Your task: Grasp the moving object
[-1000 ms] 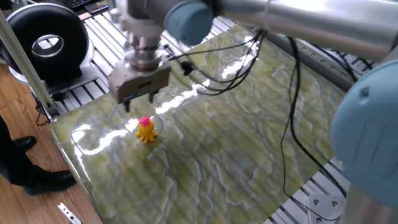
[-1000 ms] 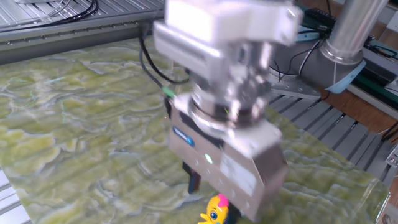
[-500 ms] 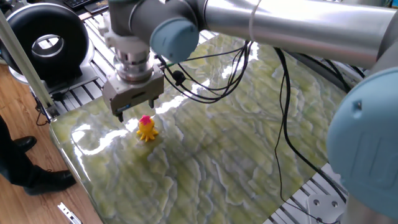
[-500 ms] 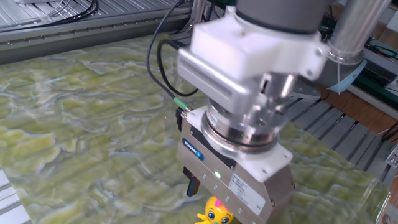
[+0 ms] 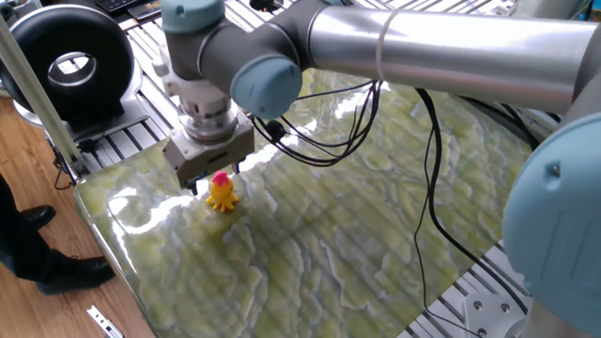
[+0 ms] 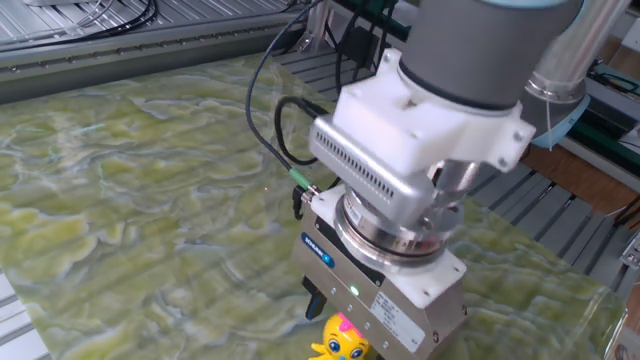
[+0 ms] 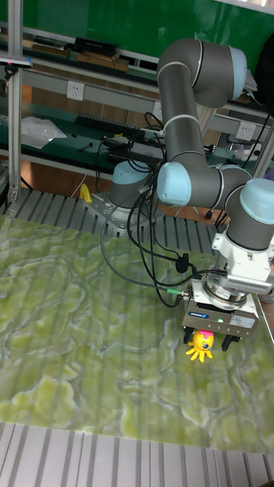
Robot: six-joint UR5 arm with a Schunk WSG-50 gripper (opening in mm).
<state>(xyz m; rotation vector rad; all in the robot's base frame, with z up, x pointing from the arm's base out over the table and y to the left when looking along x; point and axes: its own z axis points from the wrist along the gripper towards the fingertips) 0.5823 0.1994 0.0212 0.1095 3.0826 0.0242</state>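
Yellow toy figure [image 5: 222,193], the moving object of the task, is seen standing on the green marbled table surface [image 5: 376,235], in the left part of one fixed view, near the table's left edge. Its pink tuft is visible on top and its small legs are spread on the surface. In the other fixed view the figure [image 6: 340,340] is found at the bottom edge of the frame, partly cut off. In the tall fixed view it [image 7: 201,344] appears in the lower right, just below the gripper body.

The gripper [image 5: 212,180] is held directly over the figure, pointing downward, with its body close above the pink tuft. One dark fingertip can be made out to the left of the figure in one fixed view, and a dark finger [image 6: 314,303] is seen beside it in the other fixed view. Both fingers are seen in the tall fixed view, one on each side of the figure. The jaws are judged to be spread apart on either side of the toy, with nothing held between them; no contact with the figure can be confirmed.

The approach and alignment are judged to be nearly complete. The final lowering, the closing of the jaws on the figure and any lift are not yet done. Because the figure is much smaller than the gripper, precise centring is judged to be required.
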